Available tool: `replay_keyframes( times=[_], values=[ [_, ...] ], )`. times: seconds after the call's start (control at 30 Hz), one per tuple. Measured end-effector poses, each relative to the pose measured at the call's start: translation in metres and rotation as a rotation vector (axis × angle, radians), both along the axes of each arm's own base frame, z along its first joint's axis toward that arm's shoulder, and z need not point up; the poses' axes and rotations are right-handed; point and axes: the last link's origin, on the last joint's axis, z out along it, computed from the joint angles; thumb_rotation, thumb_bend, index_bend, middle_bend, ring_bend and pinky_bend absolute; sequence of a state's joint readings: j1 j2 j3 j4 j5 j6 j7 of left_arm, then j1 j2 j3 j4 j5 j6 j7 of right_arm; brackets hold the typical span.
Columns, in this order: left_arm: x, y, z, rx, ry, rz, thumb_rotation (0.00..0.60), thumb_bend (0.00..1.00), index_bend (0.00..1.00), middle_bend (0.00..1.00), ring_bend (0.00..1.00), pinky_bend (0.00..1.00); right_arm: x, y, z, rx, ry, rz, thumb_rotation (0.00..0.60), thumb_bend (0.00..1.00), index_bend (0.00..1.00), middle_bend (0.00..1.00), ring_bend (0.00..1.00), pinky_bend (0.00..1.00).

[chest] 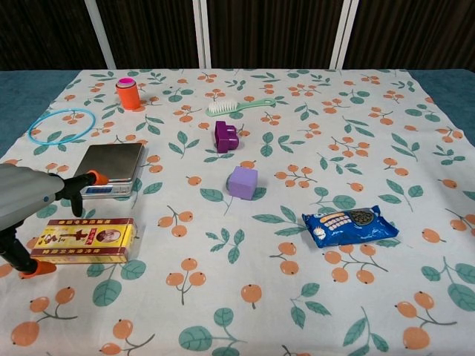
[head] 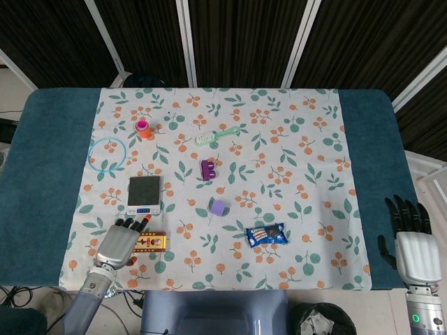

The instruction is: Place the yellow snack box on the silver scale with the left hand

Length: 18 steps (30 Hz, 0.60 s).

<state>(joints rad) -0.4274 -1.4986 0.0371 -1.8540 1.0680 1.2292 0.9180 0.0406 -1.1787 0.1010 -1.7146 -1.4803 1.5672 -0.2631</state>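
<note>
Two hands idle-wide: left hand (chest: 30, 204) spread over yellow snack box (chest: 83, 241), silver scale (chest: 110, 168) at one o'clock; best lowered squarely before clasping long sides. Right hand (head: 411, 241) spread, empty.

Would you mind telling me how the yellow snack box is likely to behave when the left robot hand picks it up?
The yellow snack box looks like printed cardboard with flat faces, so it probably stays stiff and won't roll. It lies flat on its broad side, so tipping seems unlikely. Being slim, it is probably light, and the left robot hand spread above it might dent it if it squeezes hard.
</note>
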Motion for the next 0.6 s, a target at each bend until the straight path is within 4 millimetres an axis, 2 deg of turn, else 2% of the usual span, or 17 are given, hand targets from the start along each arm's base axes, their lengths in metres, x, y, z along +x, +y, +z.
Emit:
replay_keyframes(
  times=[0.2, 0.43, 0.6],
  values=[
    [-0.0001, 0.0016, -0.0035, 0.0, 0.013, -0.001, 0.6, 0.16, 0.06, 0.34, 0.22, 0.28, 0.0001, -0.0002, -0.0005, 0.003, -0.004, -0.001, 0.6, 0.51, 0.03, 0.07, 0.06, 0.03],
    [0.0016, 0.0027, -0.0055, 0.0, 0.012, -0.014, 0.6, 0.33, 0.11, 0.5, 0.38, 0.44, 0.0, -0.0001, -0.0001, 0.005, -0.01, 0.0, 0.6, 0.51, 0.03, 0.07, 0.06, 0.03],
    [-0.0002, 0.0043, -0.0062, 0.012, 0.041, -0.052, 0.6, 0.38, 0.11, 0.52, 0.39, 0.45, -0.0001, 0.0, -0.0001, 0.006, -0.011, 0.0, 0.6, 0.51, 0.03, 0.07, 0.06, 0.03]
  ],
)
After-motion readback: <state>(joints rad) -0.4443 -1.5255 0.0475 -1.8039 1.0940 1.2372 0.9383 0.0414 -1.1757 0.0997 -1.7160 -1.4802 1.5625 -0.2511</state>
